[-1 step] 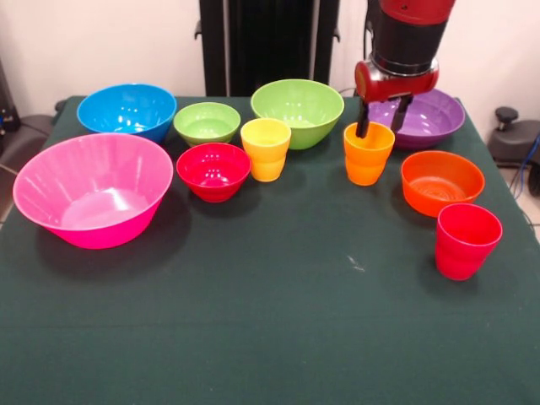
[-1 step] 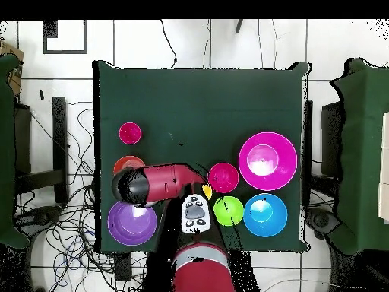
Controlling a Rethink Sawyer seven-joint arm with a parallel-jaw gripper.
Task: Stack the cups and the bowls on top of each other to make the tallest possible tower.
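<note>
Straddling the orange cup (image 1: pixel 368 153) rim beside the purple bowl (image 1: pixel 430 116) near the desk's (image 1: pixel 270 321) far edge, gripper (image 1: pixel 380 118) fingers apart, apparently lining up a grasp.

Dark green cloth table (image 1: pixel 253 337). White wall (image 1: pixel 101 42) behind. White tiled floor (image 2: pixel 228 46), loose black cables (image 2: pixel 76 144) beside the table.
</note>
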